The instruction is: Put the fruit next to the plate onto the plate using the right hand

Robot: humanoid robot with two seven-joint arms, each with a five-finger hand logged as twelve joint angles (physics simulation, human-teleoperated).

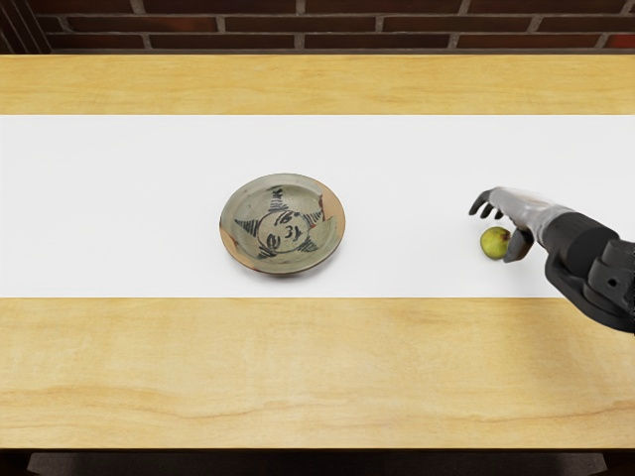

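Reaching in from the picture's right edge, the robot hand (508, 214) hovers low over the white strip (119, 198) that runs across the tabletop (298, 367), with its palm turned down and its dark fingers (483, 206) pointing toward the left. The fruit (495, 242), small, round and yellow-green, lies on the white strip just on the near side of the palm, tucked into the angle between the fingers and the thumb (518, 246), which hangs down just beside its right flank. Whether the thumb actually touches the fruit is hard to make out, since the two meet in a dark, small patch; the underside of the palm is hidden, and the forearm is cut off by the frame's edge, so only the wrist and a dark bulky segment show. What kind of fruit it is cannot be told at this size. The robot hand is open: the fingers are spread and only lightly bent at the tips, none of them wraps the fruit, and it grips nothing. The fruit rests on the strip with a small shadow at its base. Well apart to the left, near the middle of the strip, sits the plate (238, 203), a round greenish-grey dish with a brown rim and dark painted strokes around a central mark, with nothing on it. Pale wood shows on either side of the strip, and a brick wall (298, 25) stands behind the far edge.
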